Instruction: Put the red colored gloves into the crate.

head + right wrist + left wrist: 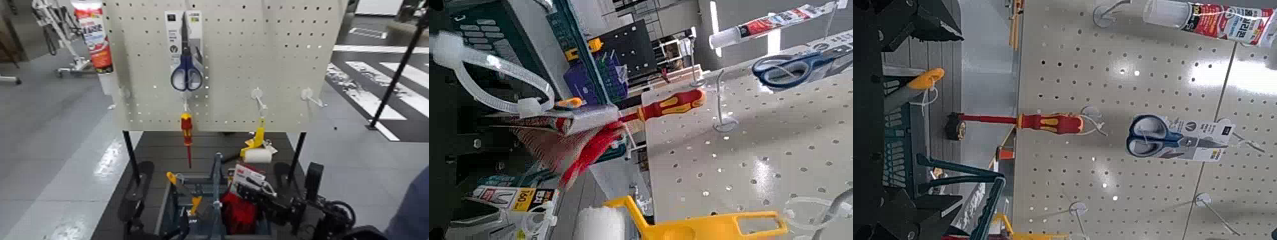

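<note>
The right hand [268,195] has the gloves [239,214] pinched by their header card [249,175], its fingers starting to open. The pair hangs red and limp below the card, low in front of the pegboard [268,57] and just over the right end of the crate [167,214]. From the right wrist the gloves [564,150] dangle off the card, plainly clear of any hook. So the picking is done; what I judge is left is to lower them into the crate and finish letting go. Whether they already touch the inside of it I can't tell from where I stand.

The left hand [182,226] sits low at the crate's near edge, doing nothing that I can see, and its fingers stand open.

Up on the board the scissors [186,70] hang in their pack, the screwdriver [186,131] hangs below them, and one hook [258,97] to the right is bare. A yellow tool [257,139] and a white roll [258,155] sit just behind the gloves.
</note>
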`<state>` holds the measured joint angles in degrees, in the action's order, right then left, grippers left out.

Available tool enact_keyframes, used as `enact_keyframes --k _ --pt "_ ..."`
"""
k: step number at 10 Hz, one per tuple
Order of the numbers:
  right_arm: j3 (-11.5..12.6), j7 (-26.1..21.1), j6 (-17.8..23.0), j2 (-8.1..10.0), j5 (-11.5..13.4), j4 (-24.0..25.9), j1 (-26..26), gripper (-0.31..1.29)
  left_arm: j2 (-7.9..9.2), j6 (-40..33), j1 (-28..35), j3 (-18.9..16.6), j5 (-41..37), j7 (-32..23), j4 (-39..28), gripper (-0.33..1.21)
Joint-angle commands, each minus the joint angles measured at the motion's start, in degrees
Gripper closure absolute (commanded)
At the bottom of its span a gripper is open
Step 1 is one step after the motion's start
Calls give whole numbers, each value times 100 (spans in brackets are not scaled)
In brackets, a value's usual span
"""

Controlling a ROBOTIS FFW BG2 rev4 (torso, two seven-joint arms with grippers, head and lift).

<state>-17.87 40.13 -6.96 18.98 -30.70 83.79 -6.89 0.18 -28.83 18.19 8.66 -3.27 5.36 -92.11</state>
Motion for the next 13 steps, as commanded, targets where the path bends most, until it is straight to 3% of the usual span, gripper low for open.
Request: enact_keyframes --k 1,6,8,9,10,11,12,13 --pt "3 -31 -516 9 109 93 13 -31 -527 -9 0 -22 -7 0 0 14" --pt "47 -31 -411 9 117 164 21 -24 -518 -18 0 -13 -16 9 0 14" --pt "240 -110 -288 0 170 392 180 -20 -510 -18 0 4 -25 9 0 14" --pt "548 -400 -235 -8 478 823 496 -19 -510 -18 0 4 -25 9 0 14" --pt "926 -980 28 -52 873 1359 1006 -19 -510 -18 0 4 -25 9 0 14" --pt "1286 -1710 547 -237 1444 1869 1621 -19 -510 -18 9 -4 -25 9 0 14" --pt "1515 -2299 758 -378 1752 2255 2201 -19 -492 -18 18 -4 -43 9 -9 14" --pt "1567 -2853 1294 -422 1770 2440 2746 -10 -483 -18 18 -13 -51 18 -9 14"
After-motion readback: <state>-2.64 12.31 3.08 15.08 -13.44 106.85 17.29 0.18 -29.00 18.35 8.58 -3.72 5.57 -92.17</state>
